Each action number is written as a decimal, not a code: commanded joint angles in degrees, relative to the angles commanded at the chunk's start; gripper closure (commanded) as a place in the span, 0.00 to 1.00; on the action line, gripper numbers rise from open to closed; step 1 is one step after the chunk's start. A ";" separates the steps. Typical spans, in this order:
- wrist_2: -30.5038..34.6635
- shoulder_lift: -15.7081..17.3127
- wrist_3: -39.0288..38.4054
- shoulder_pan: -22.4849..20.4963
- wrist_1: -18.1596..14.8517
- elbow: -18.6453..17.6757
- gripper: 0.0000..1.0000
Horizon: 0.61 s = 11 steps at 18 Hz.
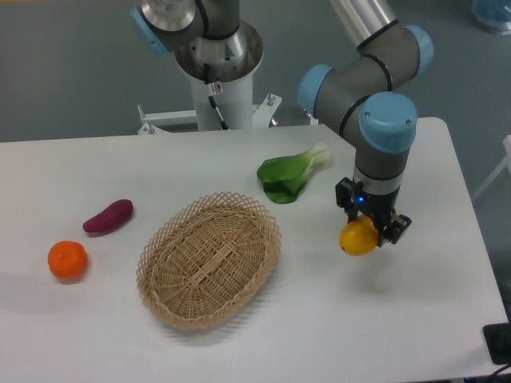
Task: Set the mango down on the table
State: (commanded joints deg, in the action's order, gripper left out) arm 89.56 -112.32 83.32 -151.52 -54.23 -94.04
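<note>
The mango (358, 238), yellow shading to orange, hangs in my gripper (372, 227), which is shut on its upper part. It sits low over the right half of the white table (319, 319), with a faint shadow just under it. It does not touch the tabletop. The gripper's black fingers point straight down and partly hide the top of the fruit.
An oval wicker basket (210, 258) lies at mid table, left of the mango. A green leafy vegetable (291, 175) lies behind it. A purple sweet potato (108, 216) and a round orange fruit (67, 260) sit at the far left. The robot base (217, 72) stands at the back.
</note>
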 joint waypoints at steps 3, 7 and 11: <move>0.00 0.00 0.09 0.09 0.00 0.00 0.67; 0.00 -0.09 0.09 0.09 0.00 0.00 0.66; -0.09 -0.09 -0.17 0.09 -0.44 0.09 0.66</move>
State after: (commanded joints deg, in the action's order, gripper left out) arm 89.47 -112.41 83.15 -151.44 -54.66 -93.96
